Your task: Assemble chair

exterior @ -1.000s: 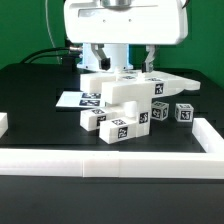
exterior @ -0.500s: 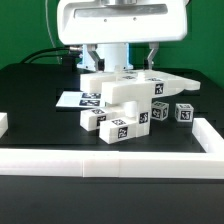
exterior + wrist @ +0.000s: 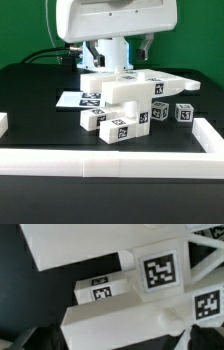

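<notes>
The white chair parts (image 3: 125, 95) lie stacked at the table's middle: a blocky piece on top, a flat slab (image 3: 176, 83) jutting to the exterior view's right, and short tagged posts (image 3: 115, 128) in front. Two small tagged blocks (image 3: 183, 112) stand beside the stack. My gripper (image 3: 123, 50) hangs straight above the stack, its fingers wide apart and holding nothing. In the wrist view the tagged white parts (image 3: 110, 317) fill the picture, and my gripper (image 3: 118, 344) shows only as dark fingertips (image 3: 22, 339) at either side.
The marker board (image 3: 72, 100) lies flat behind the stack toward the exterior view's left. A long low white border wall (image 3: 110, 162) runs along the front and turns up the right side (image 3: 211, 135). Black cables trail at the back left.
My gripper has turned above the stack. The chair parts have stayed where they were.
</notes>
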Available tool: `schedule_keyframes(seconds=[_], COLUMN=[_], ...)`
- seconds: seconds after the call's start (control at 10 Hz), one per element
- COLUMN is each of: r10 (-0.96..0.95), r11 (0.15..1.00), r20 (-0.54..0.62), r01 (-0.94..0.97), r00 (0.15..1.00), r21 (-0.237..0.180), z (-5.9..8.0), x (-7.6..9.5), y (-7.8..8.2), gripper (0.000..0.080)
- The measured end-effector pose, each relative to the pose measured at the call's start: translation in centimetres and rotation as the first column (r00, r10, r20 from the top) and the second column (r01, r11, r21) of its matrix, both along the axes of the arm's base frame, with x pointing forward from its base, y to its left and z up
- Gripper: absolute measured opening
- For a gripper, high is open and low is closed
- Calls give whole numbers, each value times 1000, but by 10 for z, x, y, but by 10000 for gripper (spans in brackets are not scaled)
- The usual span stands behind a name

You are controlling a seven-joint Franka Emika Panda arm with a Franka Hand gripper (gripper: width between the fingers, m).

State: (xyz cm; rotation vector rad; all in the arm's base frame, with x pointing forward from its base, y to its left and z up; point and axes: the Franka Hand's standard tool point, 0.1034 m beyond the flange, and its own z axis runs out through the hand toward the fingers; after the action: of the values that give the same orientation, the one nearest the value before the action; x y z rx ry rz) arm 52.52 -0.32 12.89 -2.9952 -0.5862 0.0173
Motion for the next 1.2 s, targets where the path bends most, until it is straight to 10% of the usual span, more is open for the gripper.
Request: schedule_keyframes(seconds=[0.5,0.9,1.2], r10=[48,48,60], r11=[997,997,997], r20=[3,-1,-6], r01=[-48,-48,-60], r00=[999,999,998], r21=[56,53,54], z=[1,-2,-21], x=[-63,-64,-101], y=[-4,-4,-15], gripper=[649,649,649])
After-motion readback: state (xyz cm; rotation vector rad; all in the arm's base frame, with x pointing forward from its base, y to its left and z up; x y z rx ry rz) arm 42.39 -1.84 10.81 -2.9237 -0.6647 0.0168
